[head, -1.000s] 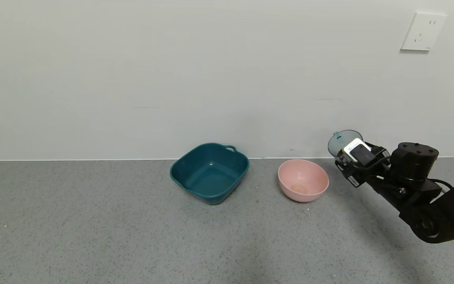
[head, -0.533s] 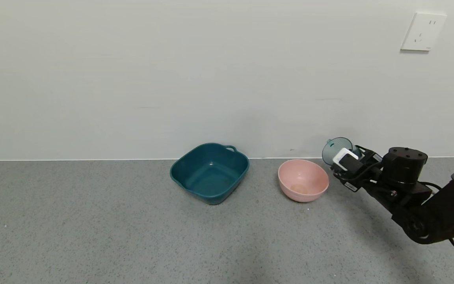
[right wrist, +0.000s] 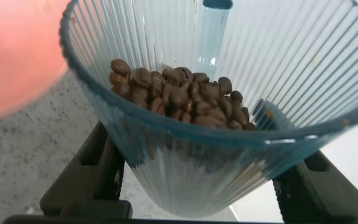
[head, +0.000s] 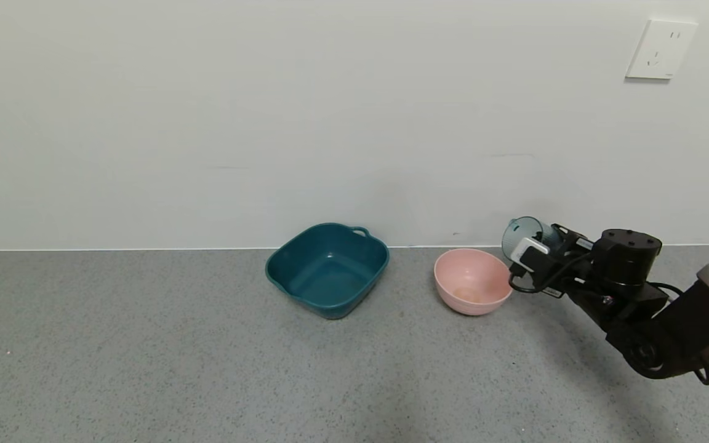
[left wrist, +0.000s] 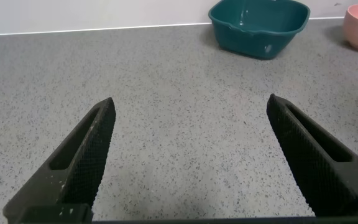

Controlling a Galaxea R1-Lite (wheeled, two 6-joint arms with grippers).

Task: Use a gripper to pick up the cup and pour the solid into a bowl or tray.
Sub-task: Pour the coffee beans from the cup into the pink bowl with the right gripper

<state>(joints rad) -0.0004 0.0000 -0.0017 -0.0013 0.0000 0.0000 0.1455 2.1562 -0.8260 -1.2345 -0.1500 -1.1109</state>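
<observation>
My right gripper (head: 536,249) is shut on the ribbed blue-grey cup (head: 519,235) and holds it in the air, tilted toward the pink bowl (head: 472,281), just right of the bowl's rim. In the right wrist view the cup (right wrist: 229,112) fills the picture between the two fingers, with dark brown beans (right wrist: 179,93) heaped inside it and the pink bowl (right wrist: 14,56) blurred beside it. No beans show in the bowl. My left gripper (left wrist: 191,155) is open and empty above bare counter; it does not show in the head view.
A dark teal basin with handles (head: 327,269) stands left of the pink bowl, against the wall; it also shows in the left wrist view (left wrist: 258,25). A wall socket (head: 661,49) is high on the right. Grey speckled counter (head: 145,357) spreads in front.
My right gripper has moved left and down toward the pink bowl, and the cup has tilted further toward it. The bowl and basin have not moved.
</observation>
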